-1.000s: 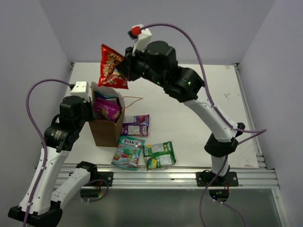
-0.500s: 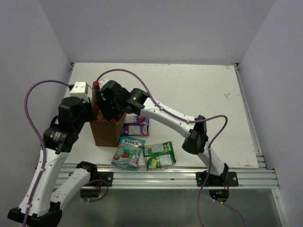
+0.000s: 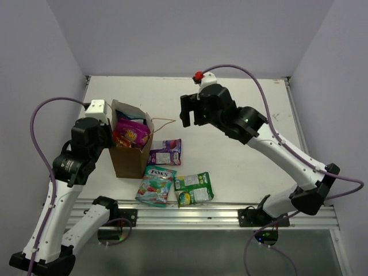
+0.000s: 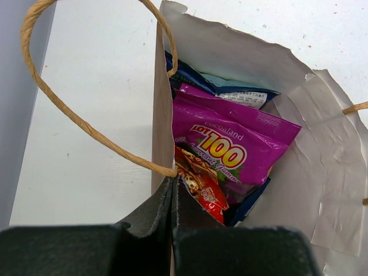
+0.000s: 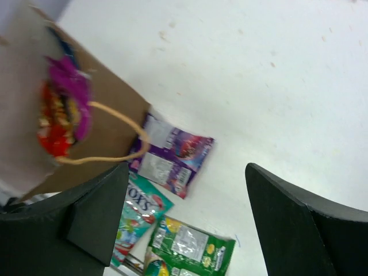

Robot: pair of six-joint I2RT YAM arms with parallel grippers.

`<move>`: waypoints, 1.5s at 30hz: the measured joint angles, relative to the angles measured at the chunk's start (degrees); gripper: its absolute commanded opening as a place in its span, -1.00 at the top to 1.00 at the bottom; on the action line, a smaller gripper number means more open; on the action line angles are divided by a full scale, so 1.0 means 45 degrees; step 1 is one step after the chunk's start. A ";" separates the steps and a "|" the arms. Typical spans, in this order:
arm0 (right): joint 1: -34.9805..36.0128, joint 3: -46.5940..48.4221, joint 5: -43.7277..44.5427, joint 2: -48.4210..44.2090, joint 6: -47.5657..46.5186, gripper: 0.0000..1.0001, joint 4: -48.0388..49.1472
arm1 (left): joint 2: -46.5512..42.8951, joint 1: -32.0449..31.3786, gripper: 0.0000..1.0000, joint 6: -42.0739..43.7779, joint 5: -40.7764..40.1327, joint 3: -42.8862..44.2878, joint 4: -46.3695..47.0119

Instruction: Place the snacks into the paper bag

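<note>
**Left arm.** Rises from its base at the near left corner and bends in towards the paper bag (image 3: 129,158). The left gripper (image 4: 174,230) is at the bag's left wall, its fingers (image 4: 144,241) pinched together on the rim of that wall, just under the root of a string handle (image 4: 86,126).

**Right arm.** The elbow juts out to the near right and the forearm reaches back over the table (image 3: 259,103). The right gripper (image 3: 192,115) hangs in the air with its fingers pointing left and somewhat down, to the right of the bag and apart from it. In the wrist view its fingers (image 5: 98,213) stand wide apart with nothing between them.

**Paper bag.** Brown kraft, upright on its base at the left of the table, mouth up and gaping, long axis vertical.

**Snacks in the bag.**
- A magenta packet (image 4: 230,144) marked "100" lies slanted on top.
- A red-orange packet (image 4: 201,187) is tucked under the magenta packet's near edge.
- Blue packets (image 4: 195,77) sit behind, against the far wall.

**Snacks on the table.** All three lie flat, only the teal-pink one face up.
- A purple packet (image 3: 165,152) is just right of the bag's base.
- A teal-pink packet (image 3: 155,185) is in front of the bag, long axis running near to far and slightly tilted.
- A green packet (image 3: 194,188) is just beside the teal-pink one on its right, long axis across the table
</note>
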 measured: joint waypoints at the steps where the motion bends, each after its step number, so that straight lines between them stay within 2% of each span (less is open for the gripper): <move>1: -0.0413 -0.0845 -0.0015 -0.0160 0.0214 -0.71 0.0257 | 0.0000 0.0000 1.00 0.0000 0.0000 0.0000 0.0000; 4: -0.0835 -0.2778 -0.0525 0.0481 0.0733 -0.67 0.1059 | -0.0010 0.0000 1.00 0.0000 0.0000 0.0000 0.0000; 8: -0.0835 -0.4507 -0.2147 0.3298 0.1268 -0.59 0.1821 | -0.0010 0.0000 1.00 0.0000 0.0015 0.0000 0.0000; 14: -0.0816 -0.4561 -0.3371 0.4993 0.1443 -0.59 0.2341 | -0.0044 0.0000 1.00 0.0000 0.0029 0.0000 -0.0005; 25: -0.0816 -0.2895 -0.5401 0.7514 0.1637 -0.52 0.3104 | -0.0151 -0.0005 1.00 0.0005 0.0024 0.0000 -0.0044; 28: -0.0860 -0.2715 -0.5416 0.7587 0.1617 -0.33 0.3065 | -0.0165 -0.0005 1.00 0.0000 0.0015 0.0000 -0.0063; 29: -0.0855 -0.2652 -0.5396 0.7674 0.1603 0.30 0.3021 | -0.0170 -0.0005 1.00 0.0000 0.0015 0.0000 -0.0073; 31: -0.0855 -0.2409 -0.5362 0.7864 0.1501 1.00 0.2968 | -0.0180 -0.0005 1.00 0.0000 0.0010 -0.0005 -0.0073; 34: -0.0869 -0.1967 -0.5289 0.7883 0.1588 1.00 0.2647 | -0.0180 -0.0005 1.00 0.0000 -0.0015 -0.0005 -0.0078; 38: -0.0787 -0.2225 -0.4124 0.7470 0.1511 1.00 0.2336 | -0.0180 -0.0010 1.00 0.0005 -0.0083 -0.0005 -0.0083; 42: -0.1001 -0.2365 -0.1749 0.6008 0.1035 1.00 0.0039 | -0.0180 -0.0010 1.00 0.0010 -0.0117 -0.0005 -0.0083; 45: -0.1399 -0.1161 -0.0063 0.4770 0.0500 1.00 -0.1836 | -0.0189 -0.0010 1.00 0.0005 -0.0121 -0.0005 -0.0083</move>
